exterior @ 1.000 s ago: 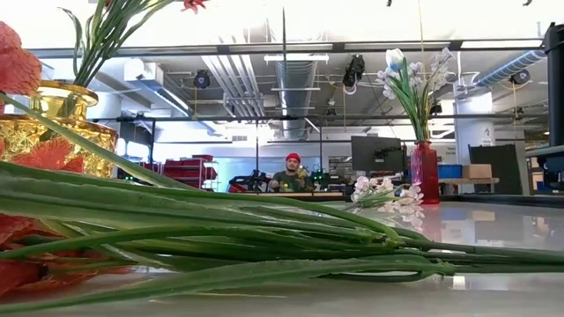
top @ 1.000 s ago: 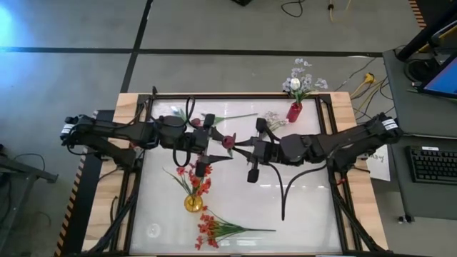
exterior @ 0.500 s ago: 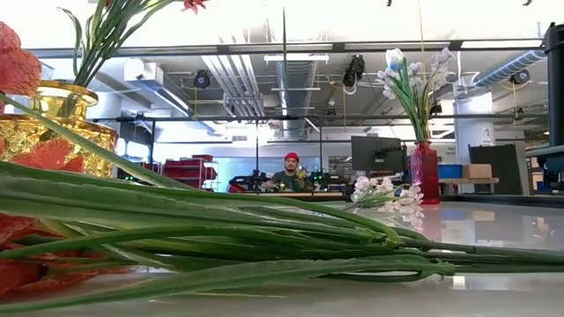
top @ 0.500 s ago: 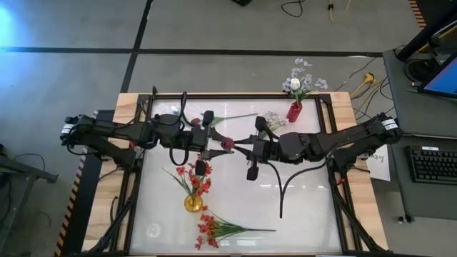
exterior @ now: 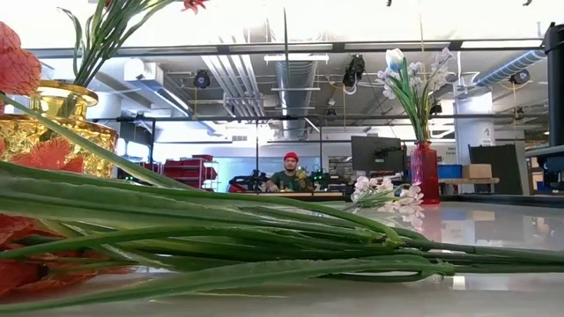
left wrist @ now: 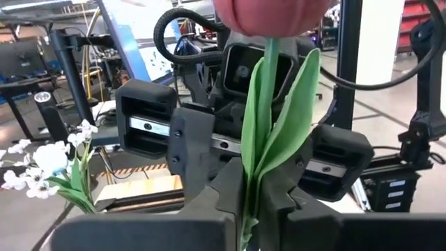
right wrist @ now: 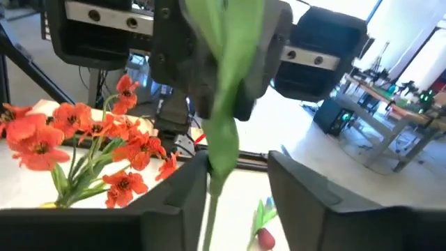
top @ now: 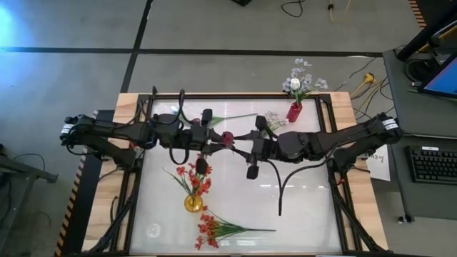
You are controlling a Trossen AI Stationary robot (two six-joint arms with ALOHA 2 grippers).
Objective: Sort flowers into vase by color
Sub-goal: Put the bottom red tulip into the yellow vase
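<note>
The left gripper (left wrist: 254, 209) is pinching the maroon tulip (top: 227, 136) by its stem. Directly facing it, the right gripper (right wrist: 237, 174) is standing spread around that stem.

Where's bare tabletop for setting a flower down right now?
Free: the right half, between the red vase and the near edge, apart from a dark hanging cable. Crowded: mid-table, where both tools meet at the tulip, and the left near side, around the gold vase and red spray.

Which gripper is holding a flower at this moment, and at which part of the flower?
The left gripper is shut on the maroon tulip, gripping its green stem below the bud. The right gripper stands open around the same stem, not gripping it.
</note>
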